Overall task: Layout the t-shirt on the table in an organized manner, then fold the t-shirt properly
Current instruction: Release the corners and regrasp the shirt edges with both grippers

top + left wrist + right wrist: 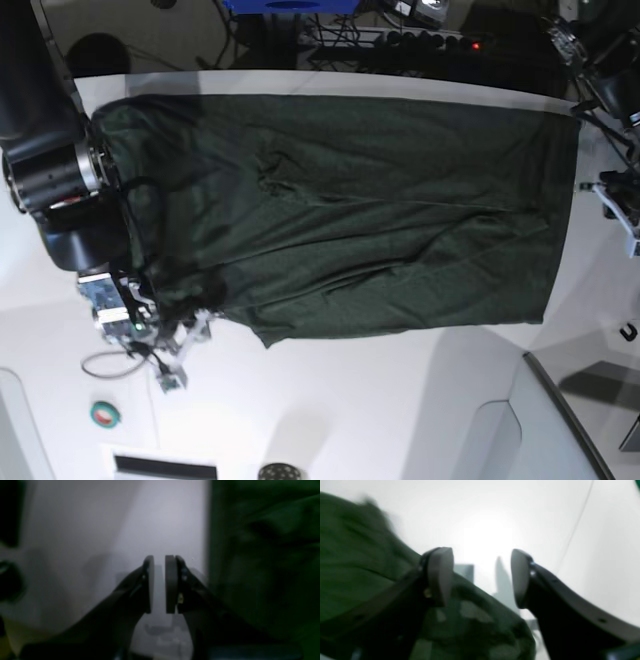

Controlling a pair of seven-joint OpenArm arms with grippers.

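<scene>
While unprinted, the t-shirt [340, 210] covers the table [350, 410].

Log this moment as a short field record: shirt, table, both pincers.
t-shirt: dark green t-shirt spread wide across the table, wrinkled, near edge uneven
table: white table, bare along the near side
left pincer: left pincer jaws nearly together with a narrow gap, nothing between them, over bare table just beside the shirt's edge
right pincer: right pincer jaws wide apart, holding nothing, shirt fabric bunched just under one jaw
fold: not started
</scene>
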